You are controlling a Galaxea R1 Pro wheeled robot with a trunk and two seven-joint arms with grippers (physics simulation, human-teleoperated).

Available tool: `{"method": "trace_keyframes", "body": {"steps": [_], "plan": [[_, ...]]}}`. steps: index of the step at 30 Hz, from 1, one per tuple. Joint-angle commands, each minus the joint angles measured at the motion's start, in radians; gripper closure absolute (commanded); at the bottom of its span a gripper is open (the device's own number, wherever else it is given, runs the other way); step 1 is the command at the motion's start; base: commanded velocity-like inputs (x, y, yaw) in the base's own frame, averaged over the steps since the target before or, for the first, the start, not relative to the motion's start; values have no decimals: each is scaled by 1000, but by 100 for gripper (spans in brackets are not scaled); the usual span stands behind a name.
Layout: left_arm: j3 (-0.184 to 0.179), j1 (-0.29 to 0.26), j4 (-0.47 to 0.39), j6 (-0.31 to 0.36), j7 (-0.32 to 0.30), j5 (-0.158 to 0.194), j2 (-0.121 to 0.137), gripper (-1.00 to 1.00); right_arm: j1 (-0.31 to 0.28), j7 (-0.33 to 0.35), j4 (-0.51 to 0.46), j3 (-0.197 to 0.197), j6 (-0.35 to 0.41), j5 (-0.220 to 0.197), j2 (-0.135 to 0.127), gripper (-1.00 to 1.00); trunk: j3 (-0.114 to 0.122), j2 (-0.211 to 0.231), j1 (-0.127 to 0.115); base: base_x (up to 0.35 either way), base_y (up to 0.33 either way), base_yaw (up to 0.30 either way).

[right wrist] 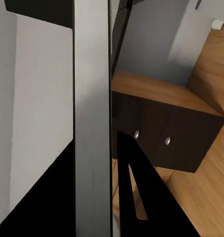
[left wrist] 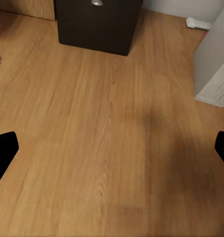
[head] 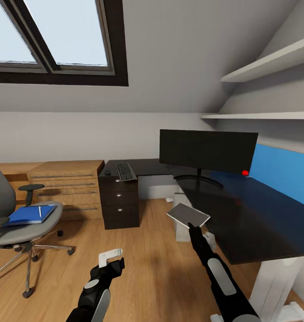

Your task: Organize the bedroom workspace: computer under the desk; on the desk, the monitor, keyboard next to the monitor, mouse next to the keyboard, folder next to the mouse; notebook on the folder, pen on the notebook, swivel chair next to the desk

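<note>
We are holding the notebook (head: pixel 188 215) in our right pincer (head: pixel 192 226), clenched on its near edge; the thin grey slab is hanging in the air just off the near-left edge of the counter (head: pixel 241 219), tilted slightly, not yet resting on anything. In the right wrist view the notebook (right wrist: pixel 92 118) is running edge-on between the dark fingers (right wrist: pixel 134 197).

Outward from there, the monitor (head: pixel 207 150) is already standing on the counter in front of the blue back panel (head: pixel 284 172). The keyboard (head: pixel 125 171) and the mouse (head: pixel 108 172) are lying on the far-left wing of the counter above the three-drawer unit (head: pixel 120 203), the mouse just left of the keyboard, both well apart from the monitor. A pale box (head: pixel 182 223) is showing under the counter behind the notebook; we are judging it to be the computer.

Far left, the folder (head: pixel 30 214) is still lying on the seat of the swivel chair (head: pixel 22 223) with the pen (head: pixel 40 211) on top of it, and the chair is standing well apart from the counter.

Our left pincer (head: pixel 110 258) is hovering low over the wooden floor (left wrist: pixel 112 148), spread wide and gripping nothing.

So we are judging the job as early: folder, notebook stack, pen, chair and probably the keyboard and mouse placement are all left.
</note>
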Motion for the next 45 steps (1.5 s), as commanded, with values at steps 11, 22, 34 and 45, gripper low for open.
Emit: {"method": "trace_keyframes", "body": {"steps": [11,22,34,45], "plan": [[-6,-1,-1,1,15,8,-1,-100,-1,3,0,-4,8,-12,3,100,15,34,-19,312,110,226],[-7,-1,-1,0,14,7,0,-100,-1,10,0,-4,9,-11,1,100,49,111,-61,312,145,140],[-7,-1,-2,-1,11,7,0,-100,-1,12,-1,-6,10,-13,-3,100,83,188,-103,312,155,8],[-8,-1,-2,-1,12,5,0,-100,-1,8,-3,-32,10,-20,-29,100,83,188,-103,320,15,0]]}}
